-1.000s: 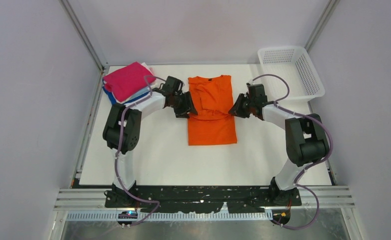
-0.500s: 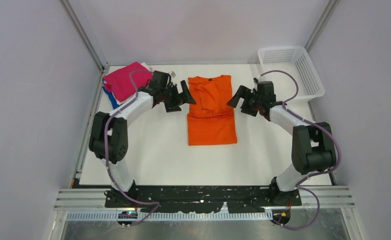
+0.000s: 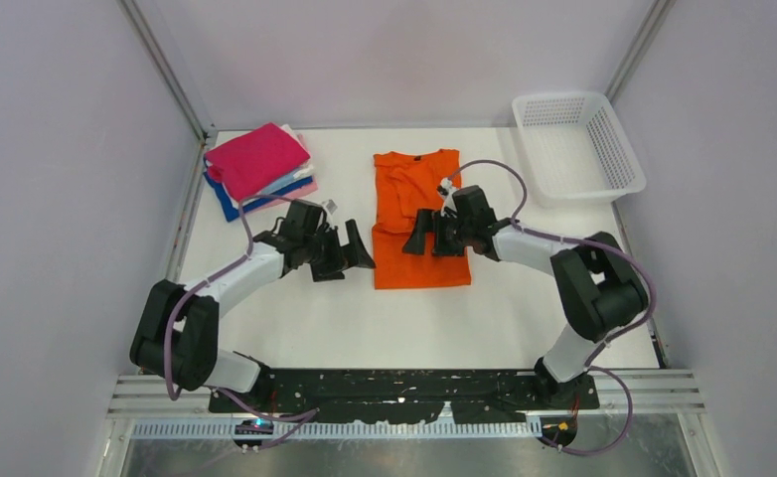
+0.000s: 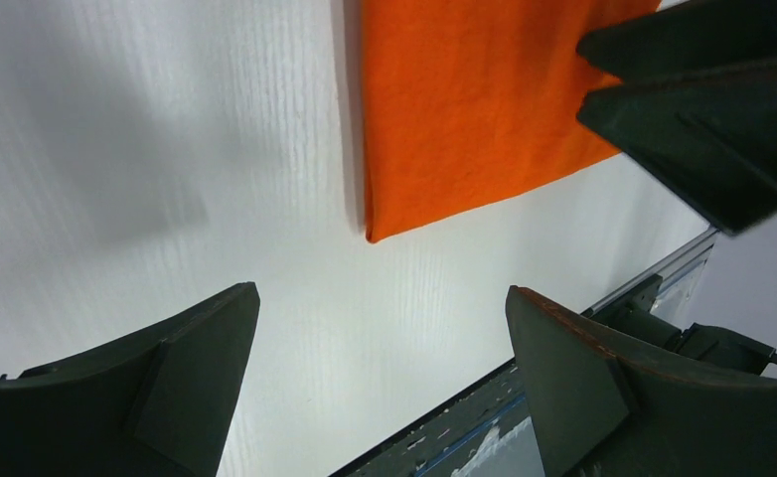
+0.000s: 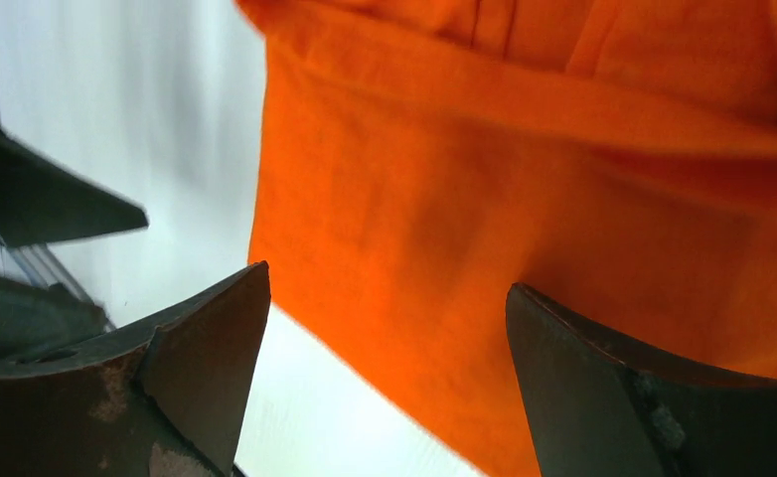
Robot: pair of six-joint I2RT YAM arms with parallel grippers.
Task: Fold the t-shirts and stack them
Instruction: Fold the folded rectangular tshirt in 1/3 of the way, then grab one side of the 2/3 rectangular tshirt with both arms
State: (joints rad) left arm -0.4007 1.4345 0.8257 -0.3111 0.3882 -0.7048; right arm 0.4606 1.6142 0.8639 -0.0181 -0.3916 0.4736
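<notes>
From above and behind the desk's (image 3: 315, 318) near edge the top camera looks down, while both wrist cameras sit close to the orange t-shirt.

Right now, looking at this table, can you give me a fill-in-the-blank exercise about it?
The folded magenta cloth shirt lies on ___ of the stack of shirts.
The right end effector, over the bright orange cloth t-shirt, is ___.
The white plastic mesh basket stands at the far ___ corner of the white table.
Missing words: top; open; right.
</notes>
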